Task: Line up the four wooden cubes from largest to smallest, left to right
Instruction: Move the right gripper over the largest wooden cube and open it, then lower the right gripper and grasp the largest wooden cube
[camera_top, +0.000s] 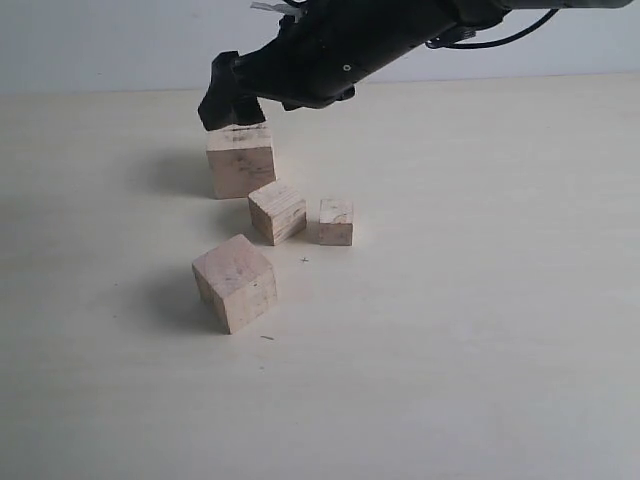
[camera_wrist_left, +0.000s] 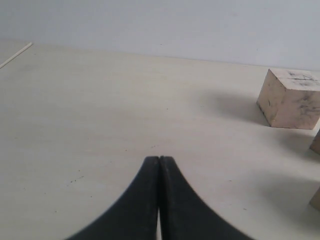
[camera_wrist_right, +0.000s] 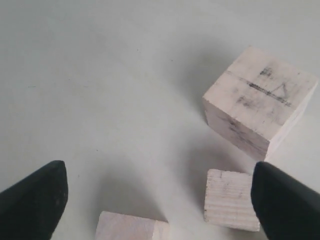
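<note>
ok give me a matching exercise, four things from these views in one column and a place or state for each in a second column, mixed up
Things
1. largest cube
2. smallest cube
3. left gripper
4. right gripper

Place or state
a. open, holding nothing
b. rightmost of the cubes in the exterior view
c. shut, holding nothing
d. dark scribbles on its top face

Pairs: 1-d, 2-b, 3-c, 4-a

Looks like a robotics lab bench: a bare pale tabletop (camera_top: 480, 300), a plain whitish wall (camera_top: 100, 40), a black robot arm (camera_top: 340, 45).
</note>
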